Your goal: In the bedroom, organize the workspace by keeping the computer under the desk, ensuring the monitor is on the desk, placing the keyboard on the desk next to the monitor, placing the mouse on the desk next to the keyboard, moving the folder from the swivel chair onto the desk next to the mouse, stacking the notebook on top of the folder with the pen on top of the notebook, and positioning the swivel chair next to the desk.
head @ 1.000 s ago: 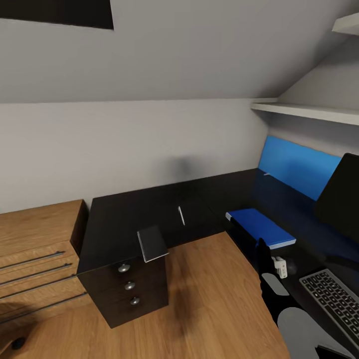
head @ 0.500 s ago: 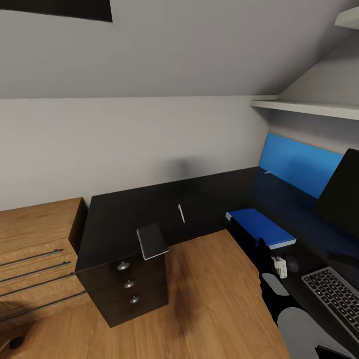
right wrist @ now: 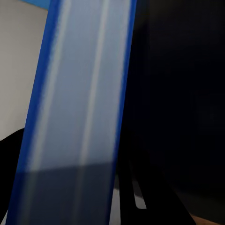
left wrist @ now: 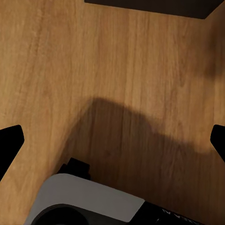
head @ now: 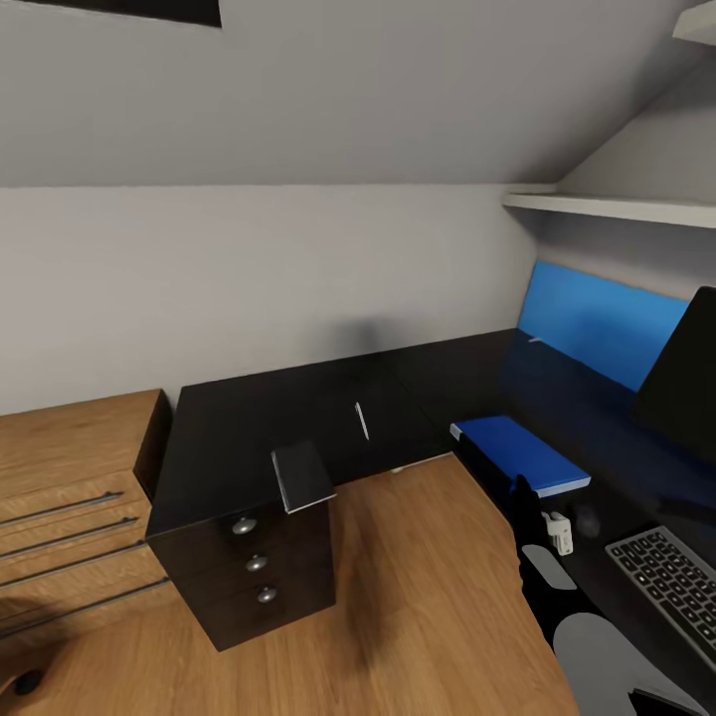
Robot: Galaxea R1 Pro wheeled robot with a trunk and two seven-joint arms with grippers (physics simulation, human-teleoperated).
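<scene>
Head view shows us the blue folder [head: 519, 453] held in our right gripper above the black table [head: 298, 423], with the grey notebook [head: 301, 477] and pen [head: 362, 421] further left and the keyboard [head: 668, 582] at right. Our left gripper [left wrist: 112, 140] hangs spread apart above the wood floor [left wrist: 93, 70]; our right gripper has the folder.

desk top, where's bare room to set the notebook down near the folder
Free: the black desk between the notebook at its front edge and the pen, and the corner stretch from pen to blue folder. Crowded: right end, keyboard and monitor close together.
</scene>
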